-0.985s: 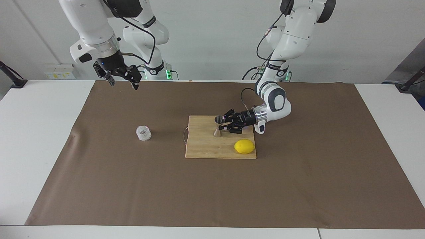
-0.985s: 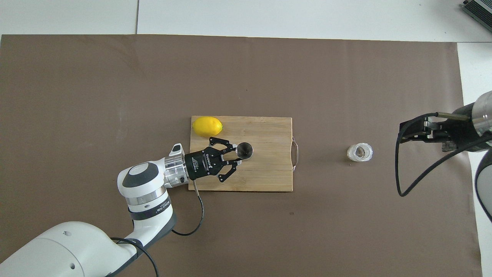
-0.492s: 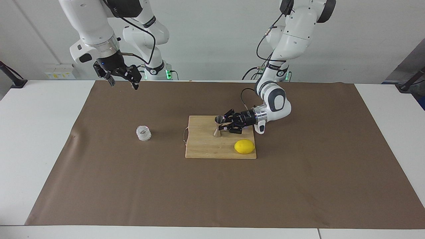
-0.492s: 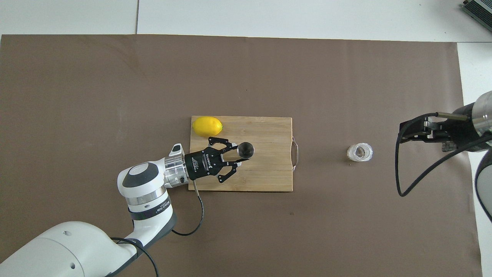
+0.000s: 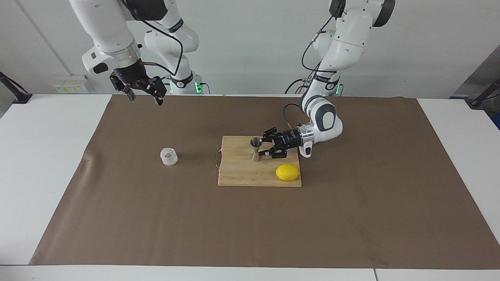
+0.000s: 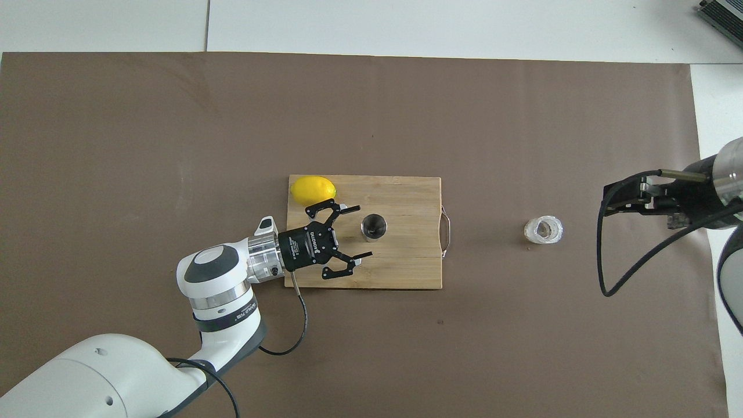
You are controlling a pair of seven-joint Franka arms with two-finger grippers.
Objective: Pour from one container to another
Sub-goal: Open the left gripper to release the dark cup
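Observation:
The steel jigger [image 5: 256, 150] stands upright on the wooden cutting board [image 5: 239, 176]; it also shows in the overhead view [image 6: 373, 226]. My left gripper [image 5: 266, 147] lies low over the board beside the jigger, open, its fingers spread and clear of it; it shows open in the overhead view too [image 6: 357, 231]. The knobbly glass cup [image 5: 168, 157] stands on the brown mat toward the right arm's end [image 6: 544, 230]. My right gripper [image 5: 145, 96] waits open and empty, raised over the mat at that end [image 6: 624, 197], apart from the cup.
A yellow lemon [image 5: 287, 172] lies on the cutting board's [image 6: 406, 268] corner toward the left arm's end, close to the left gripper's fingers [image 6: 313, 190]. The board has a wire handle [image 6: 446, 232] on the side facing the cup. A brown mat [image 5: 250, 226] covers the table.
My left gripper was shut on the jigger's waist; it has opened and drawn back slightly, leaving the jigger standing on the board. The right arm has not moved.

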